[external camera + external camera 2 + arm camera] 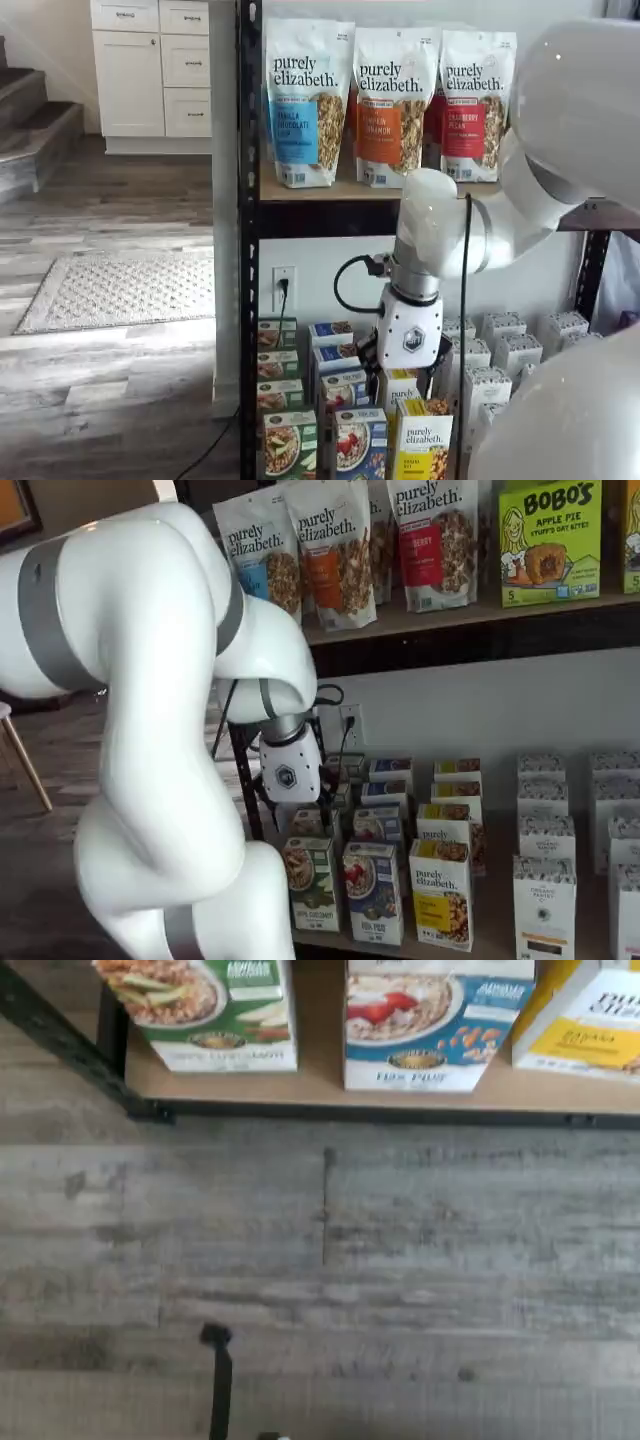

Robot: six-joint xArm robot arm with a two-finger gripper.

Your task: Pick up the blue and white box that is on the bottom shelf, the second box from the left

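Note:
The blue and white box (435,1025) stands at the front edge of the bottom shelf (320,1070), between a green-trimmed box (215,1010) and a yellow box (590,1020). It shows in both shelf views (360,445) (372,890) at the head of its row. My gripper (405,368) hangs above the floor before the shelf, above and in front of the blue and white box. In a shelf view (290,808) it is above and left of the box. Its white body shows clearly, but the fingers are not plain, though they are open. It holds nothing that I can see.
Black rack posts (247,250) stand left of the rows. Tall granola bags (385,100) fill the wood tier above. White boxes (545,895) stand in rows to the right. A thin black cable (218,1380) lies on the grey plank floor before the shelf.

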